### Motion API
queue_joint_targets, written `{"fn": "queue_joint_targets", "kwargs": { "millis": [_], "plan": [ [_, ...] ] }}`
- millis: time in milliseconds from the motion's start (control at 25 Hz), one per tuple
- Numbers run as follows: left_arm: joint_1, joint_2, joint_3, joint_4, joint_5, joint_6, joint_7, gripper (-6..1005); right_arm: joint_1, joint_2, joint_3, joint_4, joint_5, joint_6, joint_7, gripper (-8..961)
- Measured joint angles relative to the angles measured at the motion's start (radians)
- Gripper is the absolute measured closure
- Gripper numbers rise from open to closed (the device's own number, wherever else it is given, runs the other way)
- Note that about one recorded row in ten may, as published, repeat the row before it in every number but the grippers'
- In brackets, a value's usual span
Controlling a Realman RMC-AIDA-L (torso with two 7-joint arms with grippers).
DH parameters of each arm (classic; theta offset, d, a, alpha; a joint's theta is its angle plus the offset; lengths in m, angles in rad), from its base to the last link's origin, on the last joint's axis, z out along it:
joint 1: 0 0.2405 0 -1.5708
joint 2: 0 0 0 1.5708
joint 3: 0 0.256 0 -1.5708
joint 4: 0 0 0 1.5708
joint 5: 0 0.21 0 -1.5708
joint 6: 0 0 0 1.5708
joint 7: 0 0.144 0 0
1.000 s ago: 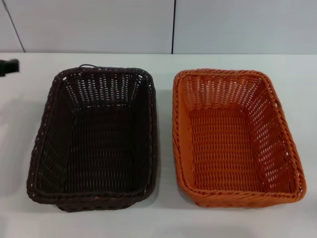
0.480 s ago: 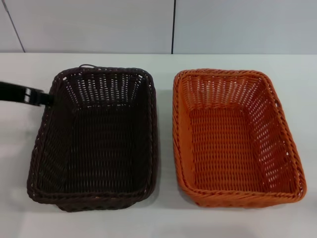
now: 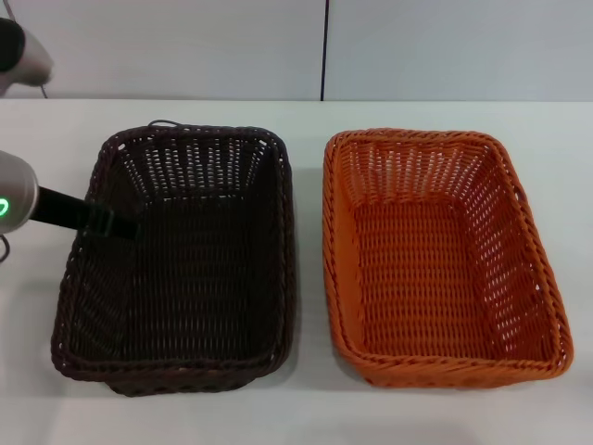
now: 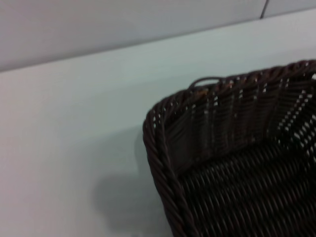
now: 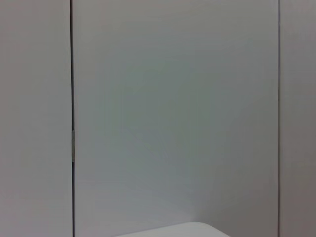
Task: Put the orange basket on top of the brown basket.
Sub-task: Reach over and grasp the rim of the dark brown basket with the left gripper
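Observation:
The brown basket [image 3: 185,269] rests on the left half of the white table [image 3: 310,408], and the orange basket [image 3: 435,260] sits beside it on the right with a narrow gap between them. Both are empty. My left gripper [image 3: 116,225] comes in from the left edge and its dark tip reaches over the brown basket's left rim, just inside the wall. The left wrist view shows a far corner of the brown basket [image 4: 237,163] and bare tabletop beside it. My right arm does not show in the head view.
A pale panelled wall [image 3: 185,46] runs along the table's far edge. The right wrist view holds only that wall [image 5: 173,113] and a sliver of a white surface [image 5: 182,231]. Bare tabletop lies in front of and behind both baskets.
My left arm has moved in from the left edge, going right and nearer, and its tip now lies over the brown basket's left rim. Neither basket has moved.

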Motion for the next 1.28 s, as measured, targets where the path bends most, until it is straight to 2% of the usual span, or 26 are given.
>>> {"fn": "queue_joint_targets", "kwargs": {
  "millis": [320,400,640,760,840,1120,1280],
  "plan": [
    [-0.048,0.000,0.011,0.111,0.010,0.005,0.002,218,-0.005,0.000,-0.002,0.004,0.000,0.000,0.000,206],
    [-0.080,-0.001,0.013,0.190,0.015,0.023,0.007,219,-0.006,0.000,-0.002,0.005,0.000,0.000,0.000,206],
    [-0.099,0.003,0.012,0.243,0.023,0.043,0.007,221,-0.007,0.000,-0.006,0.006,0.000,0.000,0.000,206],
    [-0.126,0.005,0.003,0.309,0.041,0.048,0.038,222,-0.007,0.001,-0.006,0.006,0.000,0.000,0.000,206],
    [-0.128,0.003,0.004,0.320,0.039,0.046,0.046,249,-0.007,0.001,-0.004,0.006,-0.001,0.000,0.000,206],
    [-0.084,-0.001,0.032,0.196,0.055,0.049,0.048,344,-0.007,0.002,-0.002,0.005,-0.002,0.003,0.000,206],
    [-0.078,-0.001,0.046,0.170,0.053,0.048,0.068,487,-0.006,0.001,-0.001,0.006,0.001,0.005,0.000,206]
  ]
}}
